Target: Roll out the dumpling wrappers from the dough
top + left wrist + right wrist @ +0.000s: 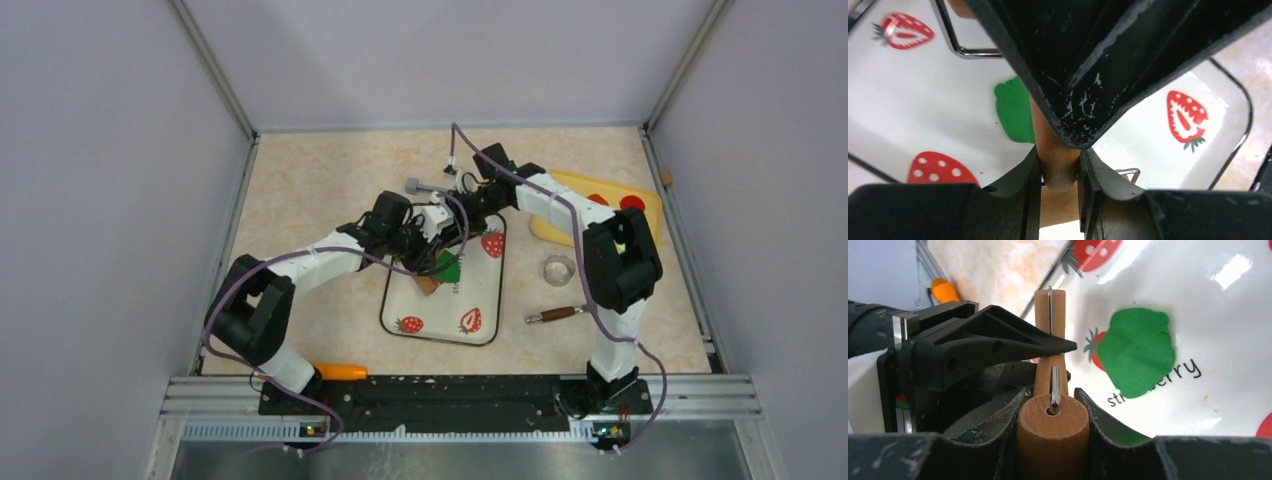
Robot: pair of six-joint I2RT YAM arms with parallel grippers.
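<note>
The dough (447, 266) is a flattened green sheet lying on the white strawberry tray (484, 300). It also shows in the left wrist view (1015, 110) and the right wrist view (1138, 352). Both grippers hold a small wooden roller with a wire frame (1052, 432) just above the tray, beside the dough. My left gripper (1059, 161) is shut on its thin wooden handle (1055, 150). My right gripper (1053, 407) is shut on the wooden handle too. No green round wrappers are in view.
A yellow board (580, 190) with red discs (631, 203) lies at the back right. A clear round cutter (558, 268) and a brown-handled tool (555, 314) lie right of the tray. An orange object (340, 371) lies near the left arm's base.
</note>
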